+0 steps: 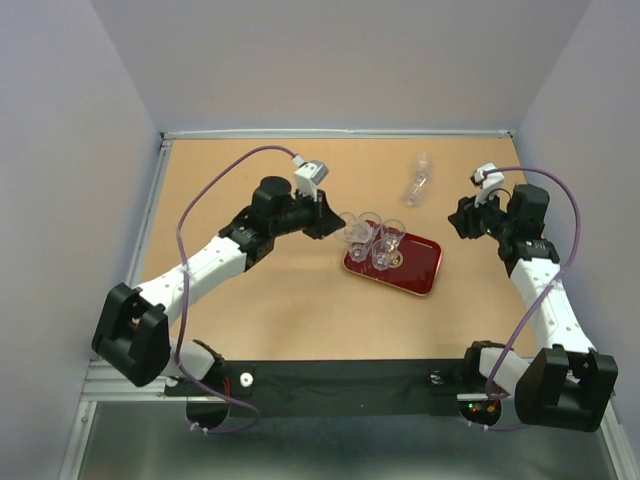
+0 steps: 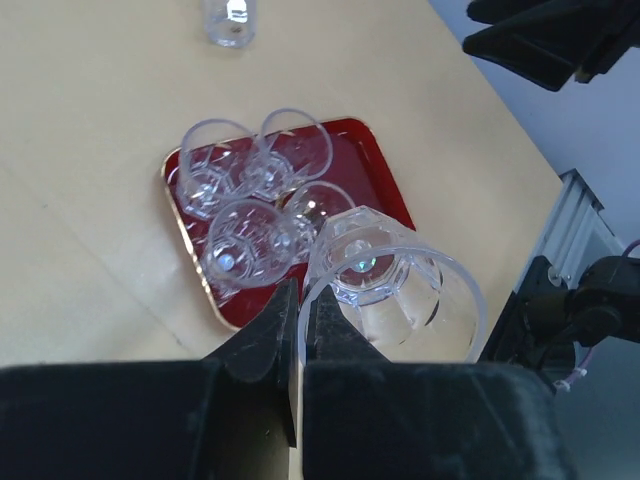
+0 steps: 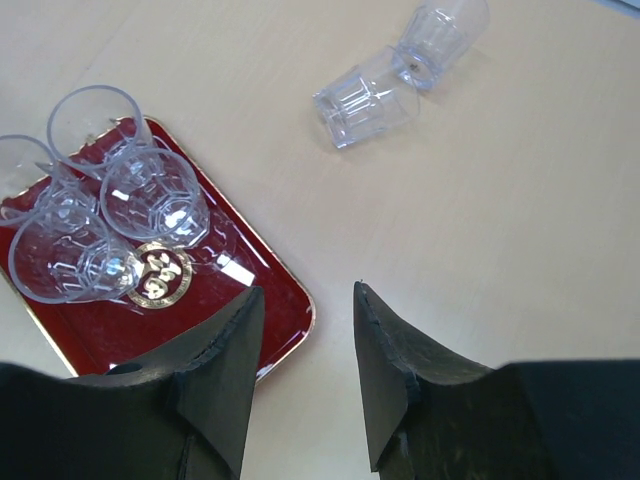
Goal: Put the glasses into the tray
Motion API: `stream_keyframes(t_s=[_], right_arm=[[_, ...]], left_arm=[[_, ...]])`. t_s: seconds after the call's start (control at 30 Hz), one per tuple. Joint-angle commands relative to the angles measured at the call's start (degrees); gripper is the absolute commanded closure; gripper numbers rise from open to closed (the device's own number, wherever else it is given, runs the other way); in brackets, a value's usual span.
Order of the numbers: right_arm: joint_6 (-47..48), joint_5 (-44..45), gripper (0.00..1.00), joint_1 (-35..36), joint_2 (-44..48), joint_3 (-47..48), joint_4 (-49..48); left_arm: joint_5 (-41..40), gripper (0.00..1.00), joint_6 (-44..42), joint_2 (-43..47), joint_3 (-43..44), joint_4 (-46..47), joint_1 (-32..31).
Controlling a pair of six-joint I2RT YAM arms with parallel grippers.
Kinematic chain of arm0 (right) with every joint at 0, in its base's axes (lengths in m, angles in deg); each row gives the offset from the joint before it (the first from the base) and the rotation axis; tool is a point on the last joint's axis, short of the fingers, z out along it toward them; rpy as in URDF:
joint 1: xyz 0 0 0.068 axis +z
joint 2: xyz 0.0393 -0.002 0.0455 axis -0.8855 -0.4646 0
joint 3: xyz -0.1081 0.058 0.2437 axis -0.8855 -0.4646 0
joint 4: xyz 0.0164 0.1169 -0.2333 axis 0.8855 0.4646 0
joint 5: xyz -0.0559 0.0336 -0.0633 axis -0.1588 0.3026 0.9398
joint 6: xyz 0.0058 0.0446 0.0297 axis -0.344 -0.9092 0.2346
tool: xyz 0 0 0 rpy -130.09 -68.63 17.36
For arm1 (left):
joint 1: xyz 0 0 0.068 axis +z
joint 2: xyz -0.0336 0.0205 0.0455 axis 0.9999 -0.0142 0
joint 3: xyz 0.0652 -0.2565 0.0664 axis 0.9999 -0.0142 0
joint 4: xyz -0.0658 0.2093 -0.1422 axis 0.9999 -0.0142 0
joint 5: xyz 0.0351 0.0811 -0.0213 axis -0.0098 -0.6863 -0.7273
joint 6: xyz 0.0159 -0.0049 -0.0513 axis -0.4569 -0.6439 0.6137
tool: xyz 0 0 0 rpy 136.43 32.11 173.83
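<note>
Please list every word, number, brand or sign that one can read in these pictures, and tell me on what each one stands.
No text can be read.
Gold emblem at the centre of the tray: ornate gold marks, perhaps characters, too small and blurred to read.
Glasses, including the held glass in the left pincer: no print.
</note>
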Motion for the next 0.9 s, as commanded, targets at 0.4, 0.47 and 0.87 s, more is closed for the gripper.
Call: stream_keyframes(t_s=[0.4, 0.47, 0.87], right_arm=[[-2.2, 8.7, 0.50, -1.9, 1.2, -0.8, -4.4], [-2.9, 9.5, 0.50, -2.4, 1.2, -0.8, -4.8], [-4.8, 11.5, 0.50, -3.9, 1.4, -0.7, -5.7]], left_arm=[[-20.0, 1.00, -10.9, -21.5, 29.9, -11.1, -17.8], [-22.3, 1.00, -11.7, -25.1, 32.6, -12.8, -19.1], [-33.6, 1.00, -18.2, -38.7, 46.7, -19.2, -25.3]])
